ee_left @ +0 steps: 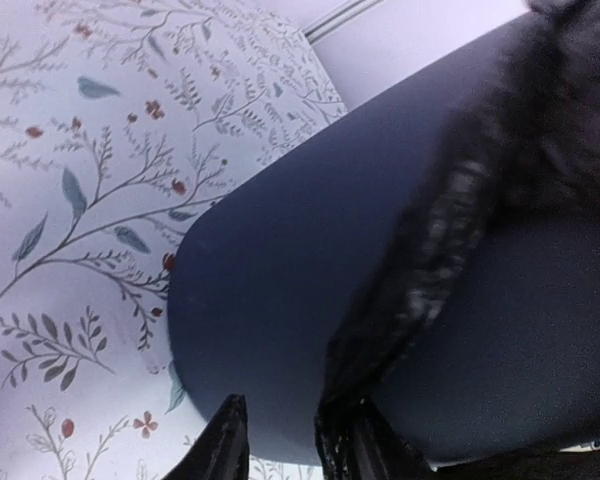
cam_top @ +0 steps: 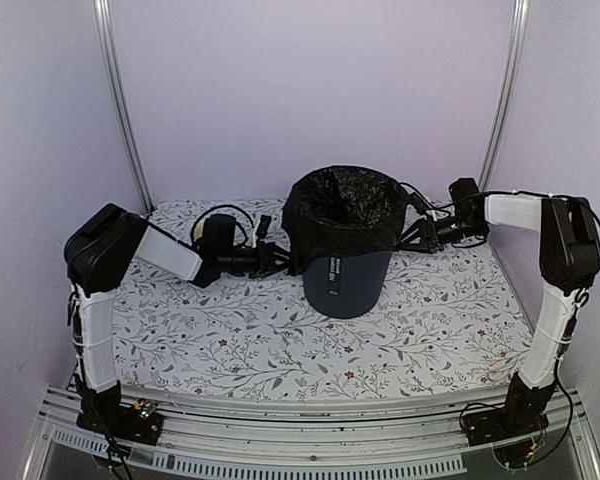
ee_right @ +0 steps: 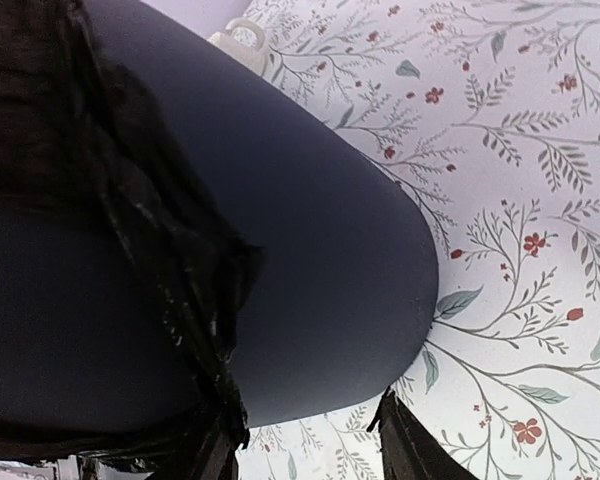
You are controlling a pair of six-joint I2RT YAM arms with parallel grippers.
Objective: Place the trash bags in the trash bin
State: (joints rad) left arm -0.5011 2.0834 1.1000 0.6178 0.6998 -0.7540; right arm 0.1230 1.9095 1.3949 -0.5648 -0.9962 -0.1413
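— Where was the bag (cam_top: 315, 225)?
— Lining the bin (cam_top: 345, 285) near the middle of the worktop's (cam_top: 240, 340) back edge, its mouth folded over the rim.
— And the jaws?
— The left jaws and right jaws flanked the bin, each partly open. The hem was hooked on one finger, likely to tug the overhang down evenly.

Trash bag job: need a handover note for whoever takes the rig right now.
Left gripper: jaws apart at the bin's left side; bag film hangs on one finger, looks hooked rather than pinched.
Right gripper: the same, on the bin's right side.
Black trash bag: inside the dark grey trash bin, mouth open, hem folded over the rim.
Done: the bag lines the bin.
Left: probably free both fingers from the film and back the arms off.
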